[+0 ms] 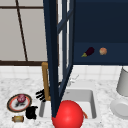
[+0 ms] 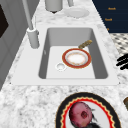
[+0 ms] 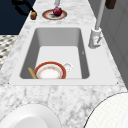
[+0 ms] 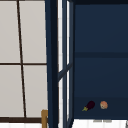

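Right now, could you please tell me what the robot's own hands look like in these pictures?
Both are plain black and shaped like human hands, with slim separate fingers. One robot hand shows as a row of thin dark fingers; the other robot hand reads as a darker, rounder shape. No arm, sleeve, cable or marking shows on either: each simply ends at the wrist.

One hand (image 1: 31, 112) low at front left, looks curled, fingers hard to read. Other hand (image 1: 40, 95) just above and behind it, fingers straight, spread, pointing left.
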